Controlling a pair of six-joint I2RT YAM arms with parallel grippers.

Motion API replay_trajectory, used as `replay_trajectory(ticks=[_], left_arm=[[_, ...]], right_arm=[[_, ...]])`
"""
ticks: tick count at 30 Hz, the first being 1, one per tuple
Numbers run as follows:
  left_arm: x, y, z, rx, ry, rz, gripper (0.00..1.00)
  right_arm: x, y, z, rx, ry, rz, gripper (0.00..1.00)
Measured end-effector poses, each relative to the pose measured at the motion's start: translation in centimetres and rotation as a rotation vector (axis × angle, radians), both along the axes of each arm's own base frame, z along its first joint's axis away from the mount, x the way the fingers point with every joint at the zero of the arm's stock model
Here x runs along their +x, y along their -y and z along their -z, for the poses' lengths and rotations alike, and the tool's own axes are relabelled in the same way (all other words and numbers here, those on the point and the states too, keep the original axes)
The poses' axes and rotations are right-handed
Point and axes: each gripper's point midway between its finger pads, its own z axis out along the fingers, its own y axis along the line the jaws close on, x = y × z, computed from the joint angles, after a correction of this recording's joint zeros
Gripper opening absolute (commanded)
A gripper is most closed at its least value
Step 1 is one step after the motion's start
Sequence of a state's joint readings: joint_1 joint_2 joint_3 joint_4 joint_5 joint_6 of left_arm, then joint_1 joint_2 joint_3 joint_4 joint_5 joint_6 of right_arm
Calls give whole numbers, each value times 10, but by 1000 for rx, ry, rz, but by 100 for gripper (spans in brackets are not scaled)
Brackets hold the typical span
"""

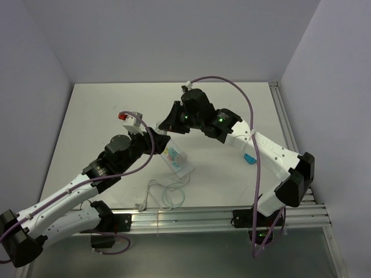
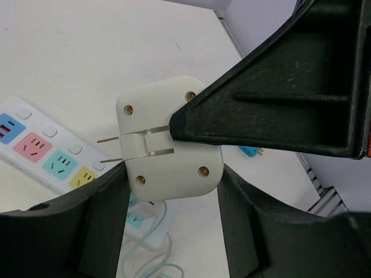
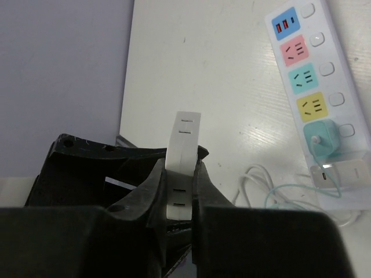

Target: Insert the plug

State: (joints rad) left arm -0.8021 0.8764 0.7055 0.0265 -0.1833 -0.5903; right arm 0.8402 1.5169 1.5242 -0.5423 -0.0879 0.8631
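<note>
The left pincer (image 1: 157, 138) and right pincer (image 1: 168, 124) meet nose to nose over the middle of the table (image 1: 104, 104), just beyond the far end of the power strip (image 1: 177, 159). What sits between them is hidden from above.

From the left wrist, the white plug (image 2: 156, 110) is clamped by its side edges in the left pincer, held clear of the table. Its prongs (image 2: 110, 140) are folded out and point left, towards the strip. One right-pincer finger (image 2: 278, 104) lies across the plug's face at the prong hinge.

From the right wrist, the right pincer is closed on the plug's two flat faces, with the plug seen edge-on. This looks like a handover to a grip that leaves the prongs free. On the strip a teal charger (image 3: 320, 139) fills the near socket, and the yellow socket (image 3: 313, 105) beside it is free.
</note>
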Motion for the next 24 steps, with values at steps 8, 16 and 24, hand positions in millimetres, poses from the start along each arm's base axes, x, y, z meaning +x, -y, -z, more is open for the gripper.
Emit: replay_trajectory(ticks=[8,16,24], left_arm=[[-6,-14,-4,4,-11,-34,99],[-16,-64,-59,-118,-16,-228,100],[-6,-99,-69,-134,-95,-452,91]], right_arm=[[1,-7,0,14,3,-17,0],[16,-4,10,-29,67,-77,0],[29,-3,55,-166,115,-260,0]])
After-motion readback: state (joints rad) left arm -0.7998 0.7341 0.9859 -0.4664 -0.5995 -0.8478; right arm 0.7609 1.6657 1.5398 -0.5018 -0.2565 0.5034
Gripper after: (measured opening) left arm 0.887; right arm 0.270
